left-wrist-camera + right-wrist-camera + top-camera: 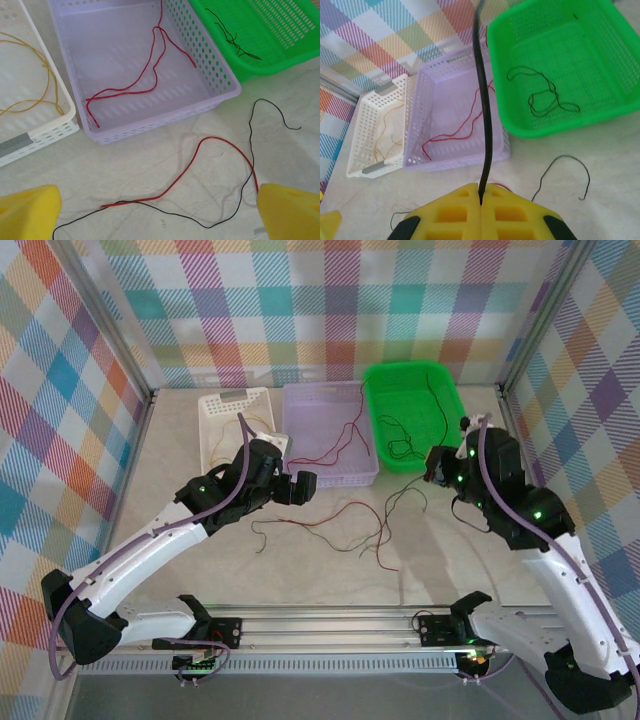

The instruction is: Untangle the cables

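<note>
Right yellow fingers (481,212) pinched tight on a thin black cable (485,100); left yellow fingers (290,210) spread wide, holding nothing.

The held black cable runs up and away from the right fingers toward the far baskets; can't tell where its other end goes. Left fingers hang over the pale marbled counter (150,150), above a loose thin red cable (182,170) and a second black cable (251,140). These two lie together at their near left ends, and the black one's far end hooks close to the green perforated plastic basket (600,75). Green basket, far right, has a black cable (536,95) looped inside. The lavender perforated basket (220,80) in the middle holds a red cable (145,76). The white perforated basket (50,135), far left, holds a yellow-orange cable (48,80). The three baskets sit side by side.
</note>
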